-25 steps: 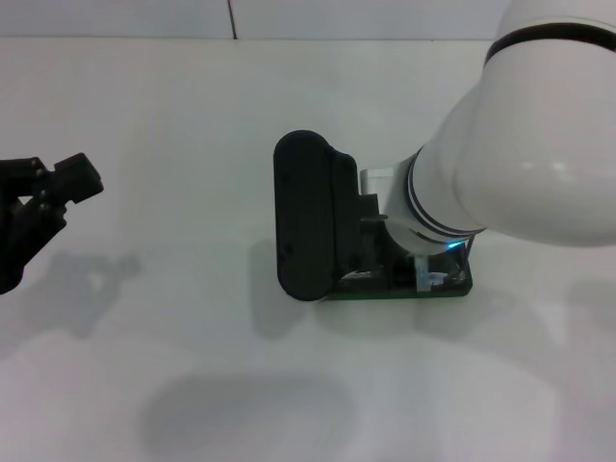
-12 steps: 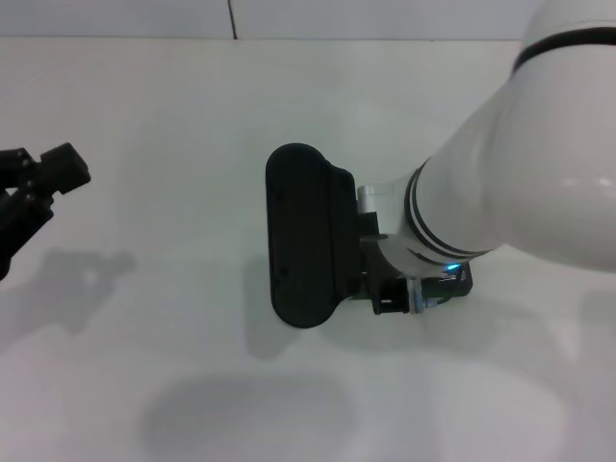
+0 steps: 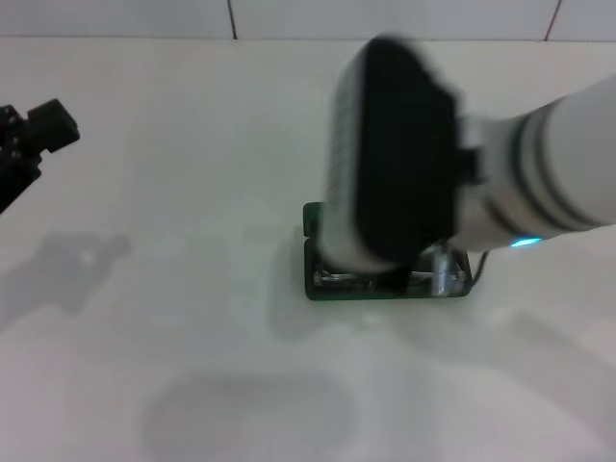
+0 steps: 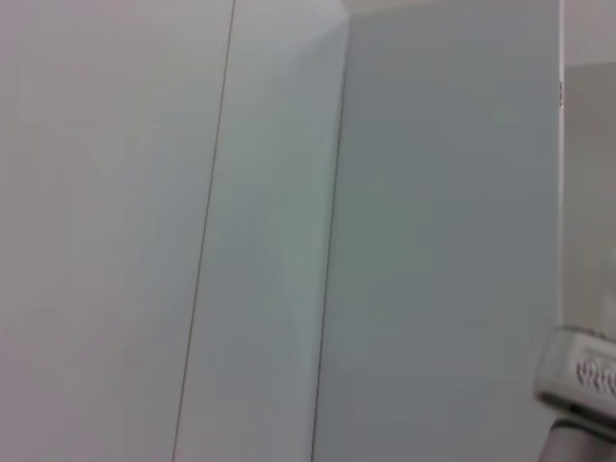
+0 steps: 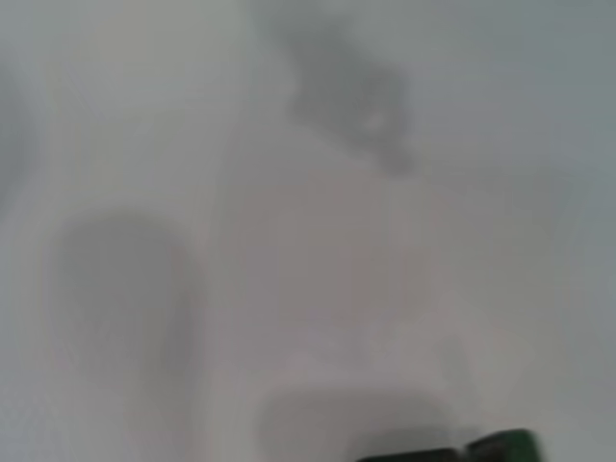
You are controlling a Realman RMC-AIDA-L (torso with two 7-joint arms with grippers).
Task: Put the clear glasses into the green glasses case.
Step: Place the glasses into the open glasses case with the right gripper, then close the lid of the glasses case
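Right arm (image 3: 539,183) now higher above green glasses case (image 3: 332,286)

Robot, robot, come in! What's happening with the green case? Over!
Right arm above green case, table centre. Left gripper parked far left. Glasses not discernible.

**Lighting and blur on my feeds right now**

From the head view I get bright, even light from overhead, nothing harsh, no real glare on the white table (image 3: 192,192). Shadows are soft and grey: one smudgy patch at the table's left side under the left gripper (image 3: 38,135), a broad oval one near the front edge, and a faint one around the green glasses case (image 3: 385,287). The right arm (image 3: 414,154) is smeared by motion blur, its edges ghosted. A small cyan light glows on its wrist. The right wrist view is totally out of focus, just mushy grey shadows. The left wrist view is dim-ish, flat and greenish-grey.
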